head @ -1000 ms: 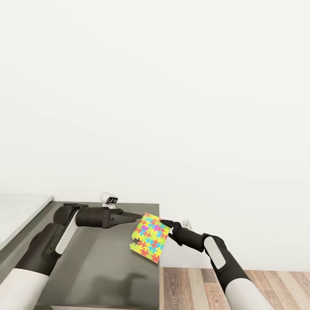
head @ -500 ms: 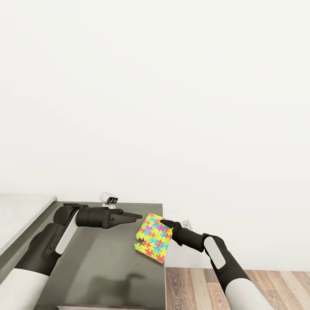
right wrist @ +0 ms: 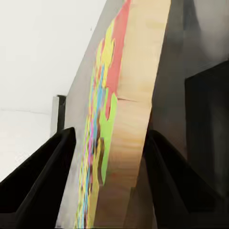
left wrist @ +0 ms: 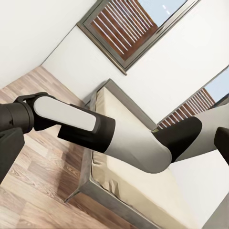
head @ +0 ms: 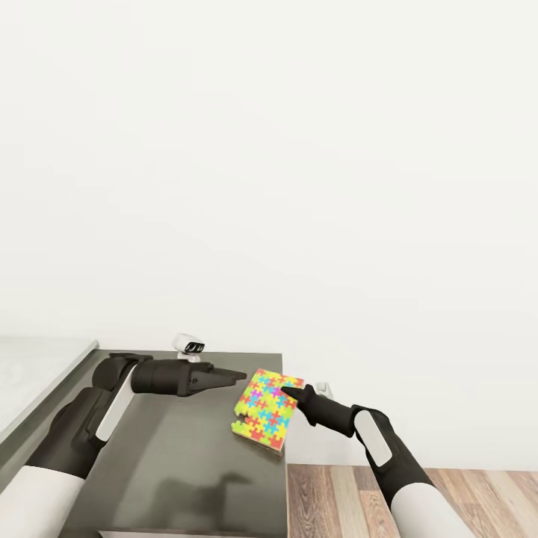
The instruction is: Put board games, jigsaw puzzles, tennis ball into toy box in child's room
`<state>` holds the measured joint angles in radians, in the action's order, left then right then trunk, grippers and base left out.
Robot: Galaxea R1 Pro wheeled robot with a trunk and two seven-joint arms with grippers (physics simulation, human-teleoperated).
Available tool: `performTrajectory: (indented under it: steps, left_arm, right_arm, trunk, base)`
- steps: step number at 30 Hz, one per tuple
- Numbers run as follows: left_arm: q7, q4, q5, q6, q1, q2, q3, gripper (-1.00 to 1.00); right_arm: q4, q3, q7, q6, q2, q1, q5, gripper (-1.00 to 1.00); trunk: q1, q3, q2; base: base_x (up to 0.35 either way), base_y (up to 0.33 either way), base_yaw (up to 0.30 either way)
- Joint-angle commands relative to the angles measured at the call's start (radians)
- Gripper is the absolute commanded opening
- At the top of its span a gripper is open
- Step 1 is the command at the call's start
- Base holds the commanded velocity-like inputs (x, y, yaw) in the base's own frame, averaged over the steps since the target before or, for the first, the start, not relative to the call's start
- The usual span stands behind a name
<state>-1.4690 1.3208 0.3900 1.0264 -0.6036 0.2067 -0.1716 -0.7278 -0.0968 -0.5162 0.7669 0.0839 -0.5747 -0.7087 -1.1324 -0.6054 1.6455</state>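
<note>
Head view: R gripper [head: 290,390] pinching jigsaw puzzle [head: 264,410] over dark desk [head: 187,456]; L gripper [head: 237,376] wide open.

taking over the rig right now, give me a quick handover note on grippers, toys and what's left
Right gripper: shut on the jigsaw puzzle, held tilted in the air over the edge of the dark-grey desk; in the right wrist view the fingers flank the puzzle's edge.
Left gripper: empty, fingers wide apart, held out over the dark desk.
The pale table's corner is at far left; the bed appears in the left wrist view.
Done: one puzzle picked up.
Left: carry it to the toy box; status of the other toys can't be judged from here.
</note>
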Motion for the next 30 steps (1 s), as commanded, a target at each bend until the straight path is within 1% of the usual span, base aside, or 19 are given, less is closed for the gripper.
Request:
performTrajectory:
  steps: [1,5,10,23,30]
  left_arm:
    - [-0.002,0.0,0.003,0.011,-0.001,0.001,-0.001,1.0]
    - [-0.005,0.0,0.005,0.013,0.005,0.002,0.008,1.0]
    - [-0.005,0.0,0.006,0.015,0.007,0.001,0.014,1.0]
    - [-0.005,0.0,0.002,0.016,0.007,-0.001,0.015,1.0]
    - [-0.005,0.0,0.0,0.017,0.007,-0.001,0.015,1.0]
  right_arm:
    - [0.001,-0.004,-0.001,0.003,0.001,-0.001,0.015,-1.0]
    - [0.001,-0.005,-0.004,0.003,0.001,-0.001,0.015,-1.0]
    - [0.001,-0.005,-0.022,0.003,0.002,-0.001,0.016,-1.0]
    - [0.0,-0.006,-0.029,0.002,0.001,0.001,0.015,-1.0]
    - [-0.001,-0.011,-0.054,0.001,0.0,0.001,0.014,-1.0]
  trunk:
    - [0.0,-0.001,0.001]
    - [0.0,-0.001,0.001]
    - [0.019,0.015,-0.034]
    - [0.069,0.055,-0.125]
    - [0.096,0.077,-0.174]
  base:
    - [0.0,0.0,0.0]
    - [0.0,0.0,0.0]
    - [0.0,0.0,0.0]
    - [0.0,0.0,0.0]
    - [0.0,0.0,0.0]
